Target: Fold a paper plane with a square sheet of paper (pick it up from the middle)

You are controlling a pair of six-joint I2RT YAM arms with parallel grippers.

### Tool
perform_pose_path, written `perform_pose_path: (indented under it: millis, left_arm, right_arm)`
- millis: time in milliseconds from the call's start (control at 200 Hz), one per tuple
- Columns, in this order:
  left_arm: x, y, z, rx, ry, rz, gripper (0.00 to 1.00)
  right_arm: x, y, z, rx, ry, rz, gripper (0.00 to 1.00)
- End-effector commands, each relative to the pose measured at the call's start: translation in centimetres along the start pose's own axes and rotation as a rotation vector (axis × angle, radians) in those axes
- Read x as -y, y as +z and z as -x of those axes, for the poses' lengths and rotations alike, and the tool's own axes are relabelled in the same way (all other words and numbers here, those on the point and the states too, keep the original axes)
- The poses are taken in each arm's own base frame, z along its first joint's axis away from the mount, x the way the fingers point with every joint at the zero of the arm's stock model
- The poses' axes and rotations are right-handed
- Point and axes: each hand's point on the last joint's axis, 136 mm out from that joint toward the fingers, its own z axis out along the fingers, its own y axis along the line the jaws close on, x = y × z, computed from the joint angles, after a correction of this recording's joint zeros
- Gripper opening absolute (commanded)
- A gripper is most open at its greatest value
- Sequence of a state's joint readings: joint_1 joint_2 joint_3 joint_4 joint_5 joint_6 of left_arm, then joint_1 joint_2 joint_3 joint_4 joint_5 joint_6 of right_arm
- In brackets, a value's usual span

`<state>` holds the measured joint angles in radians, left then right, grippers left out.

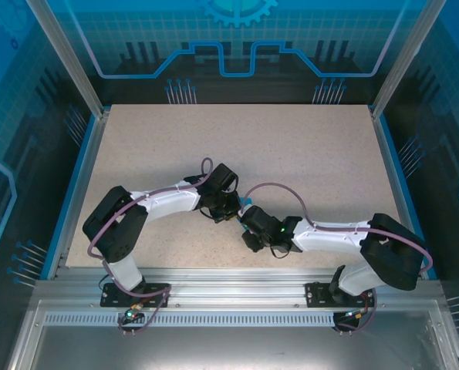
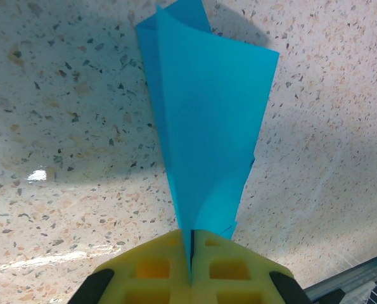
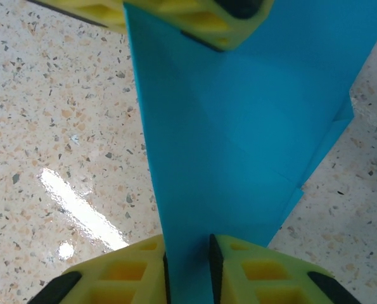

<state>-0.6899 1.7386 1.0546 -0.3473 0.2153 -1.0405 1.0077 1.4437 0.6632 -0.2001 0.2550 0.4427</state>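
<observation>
The teal paper plane [image 2: 207, 126] hangs above the speckled worktop [image 2: 61, 126], its long folded edge clenched in the left tool [image 2: 191, 244]. The right tool [image 3: 188, 244] straddles the narrow end with its jaws close together, but I cannot tell whether it pinches. If both grip and pull apart, the thin paper could tear or lose its creases.

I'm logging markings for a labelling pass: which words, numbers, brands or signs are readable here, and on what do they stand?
None can be read.
The teal paper, the left gripper's yellow fingers and the speckled table carry no print.
The blue back panel bears a gear graphic and circuit lines, no letters.
</observation>
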Motion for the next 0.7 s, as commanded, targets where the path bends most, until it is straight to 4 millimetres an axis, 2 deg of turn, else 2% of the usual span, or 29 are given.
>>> perform_pose_path:
  millis: [0,315,475,570,695]
  left_arm:
    - [1.1,-1.0,-0.3,-0.018,0.003,-0.025,0.00]
    - [1.1,-1.2,-0.3,-0.013,0.008,-0.024,0.02]
    - [1.0,-1.2,-0.3,-0.013,0.007,-0.021,0.03]
    - [0.9,-1.2,-0.4,-0.015,0.006,-0.017,0.03]
    - [0.8,-1.1,-0.4,-0.015,0.003,-0.018,0.02]
  right_arm:
    - [-0.5,-0.1,1.3,0.037,0.008,-0.001,0.19]
    - [-0.5,0.4,0.6,0.022,0.043,0.028,0.10]
    - [-0.7,0.5,0.1,0.001,0.066,0.053,0.17]
    - [-1.1,-0.1,0.8,0.005,0.068,0.068,0.24]
    - [-1.1,-0.6,1.6,0.023,0.099,0.071,0.26]
